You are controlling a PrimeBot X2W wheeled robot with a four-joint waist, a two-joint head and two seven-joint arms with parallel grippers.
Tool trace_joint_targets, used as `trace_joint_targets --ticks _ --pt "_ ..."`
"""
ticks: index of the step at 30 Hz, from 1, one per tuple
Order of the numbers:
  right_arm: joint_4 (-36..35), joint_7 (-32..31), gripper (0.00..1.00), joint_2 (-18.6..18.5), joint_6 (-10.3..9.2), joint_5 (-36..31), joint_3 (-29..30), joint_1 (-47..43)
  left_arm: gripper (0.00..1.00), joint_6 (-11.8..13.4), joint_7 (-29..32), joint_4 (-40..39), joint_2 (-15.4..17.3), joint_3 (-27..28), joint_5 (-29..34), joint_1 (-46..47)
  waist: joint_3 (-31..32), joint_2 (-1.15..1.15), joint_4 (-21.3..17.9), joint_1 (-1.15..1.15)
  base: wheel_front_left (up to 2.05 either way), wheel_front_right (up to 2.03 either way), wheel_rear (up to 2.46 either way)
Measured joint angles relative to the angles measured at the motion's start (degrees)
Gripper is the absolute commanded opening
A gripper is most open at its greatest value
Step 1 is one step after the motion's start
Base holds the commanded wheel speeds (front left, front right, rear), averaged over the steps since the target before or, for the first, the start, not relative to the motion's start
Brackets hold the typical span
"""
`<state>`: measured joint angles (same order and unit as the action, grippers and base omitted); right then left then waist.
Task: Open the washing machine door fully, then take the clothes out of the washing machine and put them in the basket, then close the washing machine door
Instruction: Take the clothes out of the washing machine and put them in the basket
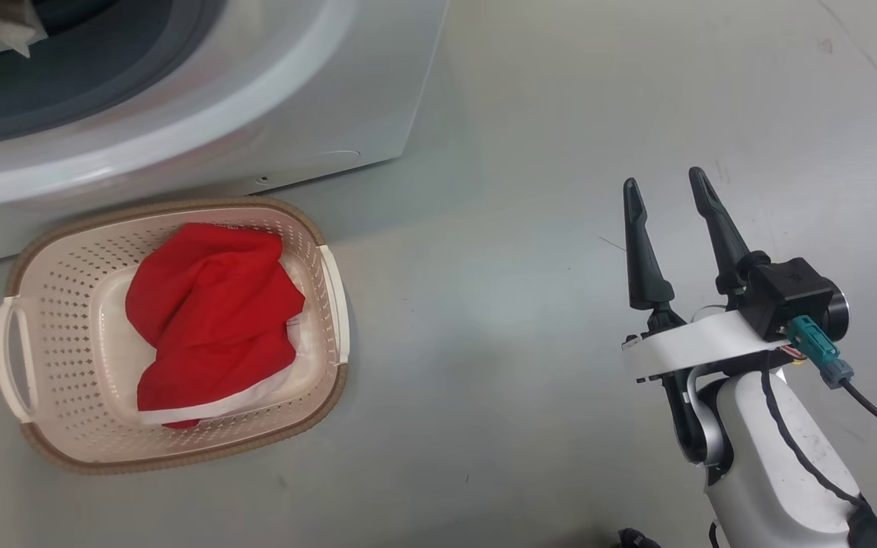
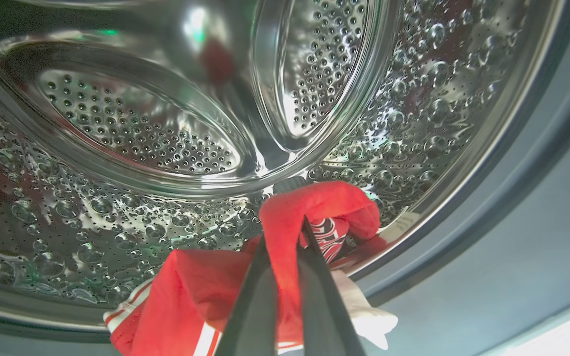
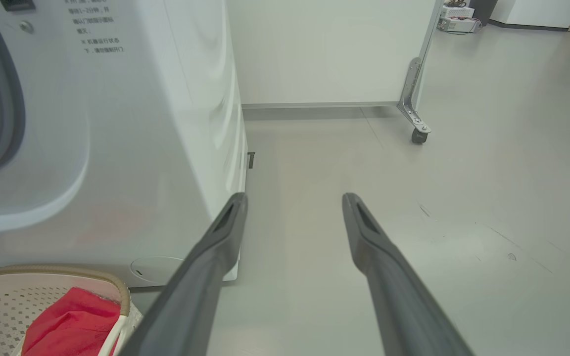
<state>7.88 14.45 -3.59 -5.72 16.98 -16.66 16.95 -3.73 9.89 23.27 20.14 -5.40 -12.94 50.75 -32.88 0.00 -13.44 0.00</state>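
Two red garments are in sight, and I take them from my left. Inside the washing machine [image 1: 294, 99], low on the wall of its steel drum [image 2: 141, 133], lies the red garment with white stripes [image 2: 191, 291]. My left gripper [image 2: 286, 232] is clamped tight on a raised fold of it. Both dark fingers [image 2: 255, 306] are pressed together, with the red cloth pinched between them. A white piece of cloth [image 2: 364, 311] lies just right of those fingers at the drum's lip, beside the grey gasket [image 2: 512, 237].

On the floor [image 1: 522, 228] just in front of the washing machine, below its round opening, stands the cream perforated basket [image 1: 73, 304]. Its brown rim is close to the machine's base, though I cannot tell whether the two touch. The red garment with a white hem [image 1: 210, 320] lies bunched inside the basket, covering most of its bottom.

To the right of the washing machine, past its front corner and well apart from the basket, my right gripper [image 1: 663, 177] hangs over the floor. Its two long fingers are spread wide and hold nothing. Farther back, beyond the machine's right side, a white panel [image 3: 329, 49] stands on a small caster [image 3: 418, 136].
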Motion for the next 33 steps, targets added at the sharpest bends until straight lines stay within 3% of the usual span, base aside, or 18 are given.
trace_joint_targets --ticks 5,19,33 --pt "0.11 0.0 1.0 -0.89 -0.03 -0.44 0.86 -1.69 0.0 0.99 -4.16 -2.61 -2.72 -0.16 -0.27 -4.02 1.79 0.0 1.81 0.0 0.0 0.0 0.0" --pt "0.31 0.0 1.0 -1.98 -0.07 -1.04 1.74 -4.96 0.0 4.05 -14.25 -11.31 -6.5 0.22 -0.86 -14.91 7.12 0.0 6.67 0.0 0.0 0.0 0.0" --pt "0.32 0.0 1.0 -3.0 -0.09 -1.52 1.91 -8.23 0.0 5.63 -18.31 -22.48 -10.36 -2.76 -1.46 -25.33 11.73 0.0 10.67 0.0 0.0 0.0 0.0"
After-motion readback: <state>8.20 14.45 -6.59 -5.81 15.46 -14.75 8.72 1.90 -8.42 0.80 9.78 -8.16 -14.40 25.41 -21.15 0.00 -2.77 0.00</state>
